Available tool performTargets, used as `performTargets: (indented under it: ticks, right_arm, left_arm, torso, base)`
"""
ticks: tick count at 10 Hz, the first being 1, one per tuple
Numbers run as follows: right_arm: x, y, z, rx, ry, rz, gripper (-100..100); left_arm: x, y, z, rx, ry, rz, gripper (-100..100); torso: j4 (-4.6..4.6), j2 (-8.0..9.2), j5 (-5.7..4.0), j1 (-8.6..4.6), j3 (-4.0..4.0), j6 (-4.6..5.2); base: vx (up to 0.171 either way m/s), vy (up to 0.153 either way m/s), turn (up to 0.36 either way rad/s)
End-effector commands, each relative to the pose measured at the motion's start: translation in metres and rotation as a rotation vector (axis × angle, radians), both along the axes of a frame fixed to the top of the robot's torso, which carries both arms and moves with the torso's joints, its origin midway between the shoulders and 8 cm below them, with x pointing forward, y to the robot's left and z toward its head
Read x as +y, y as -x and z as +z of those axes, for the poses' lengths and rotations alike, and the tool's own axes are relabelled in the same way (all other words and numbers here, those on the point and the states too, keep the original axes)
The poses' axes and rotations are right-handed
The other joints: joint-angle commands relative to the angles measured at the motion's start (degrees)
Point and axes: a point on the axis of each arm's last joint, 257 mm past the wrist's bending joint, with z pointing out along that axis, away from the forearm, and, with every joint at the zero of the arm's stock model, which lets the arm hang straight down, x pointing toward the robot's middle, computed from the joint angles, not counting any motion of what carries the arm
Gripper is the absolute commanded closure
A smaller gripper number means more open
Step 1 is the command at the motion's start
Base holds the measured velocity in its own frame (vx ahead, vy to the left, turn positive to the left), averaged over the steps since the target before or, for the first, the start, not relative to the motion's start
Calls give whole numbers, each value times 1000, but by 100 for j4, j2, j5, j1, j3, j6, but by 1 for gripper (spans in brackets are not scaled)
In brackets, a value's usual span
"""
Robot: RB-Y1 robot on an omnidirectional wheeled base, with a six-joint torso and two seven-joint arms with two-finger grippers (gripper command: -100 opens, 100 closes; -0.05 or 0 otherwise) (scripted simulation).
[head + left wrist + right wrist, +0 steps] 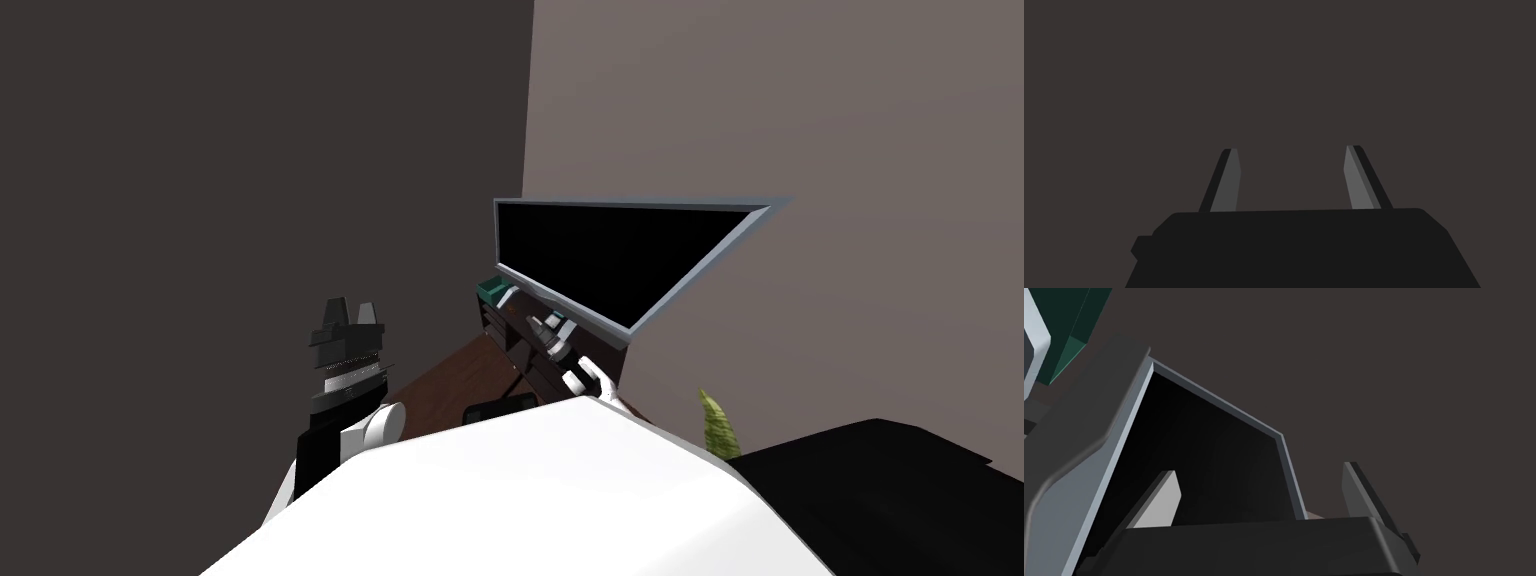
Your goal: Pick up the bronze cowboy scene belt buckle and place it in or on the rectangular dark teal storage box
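The dark teal storage box [489, 290] sits at the far end of a dark low cabinet [502, 336] under a flat screen. In the right wrist view the teal box [1070, 336] lies beyond my fingers, past the screen's grey frame. My right gripper [541, 326] hovers over the cabinet, close in front of the screen; its fingers [1358, 490] stand open around nothing. My left gripper [347, 318] is raised at my left before a dark wall, and its fingers [1230, 180] are open and empty too.
A large screen [610, 255] with a grey-blue frame stands on the cabinet against the lighter wall. A pale object [509, 295] rests beside the teal box. A green plant [718, 427] rises at the right, with a black area [890, 500] beside it. Brown floor [440, 385] lies before the cabinet.
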Motion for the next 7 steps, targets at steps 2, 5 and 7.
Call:
performTargets:
  ticks: [2,5,7]
  right_arm:
    - [-6,2,-36,57,74,12,-100]
    - [-13,9,-77,116,202,50,-100]
    - [-25,15,-107,168,275,61,-100]
  left_arm:
    - [0,0,0,0,0,0,0]
    - [0,0,0,0,0,0,0]
    - [0,0,0,0,0,0,0]
  torso:
    - [0,-2,0,2,-1,-3]
    - [-2,-12,2,9,-7,0]
    - [-4,-19,3,13,-11,0]
  base:
    - [-23,-15,97]
    - [0,1,130]
    - [21,12,123]
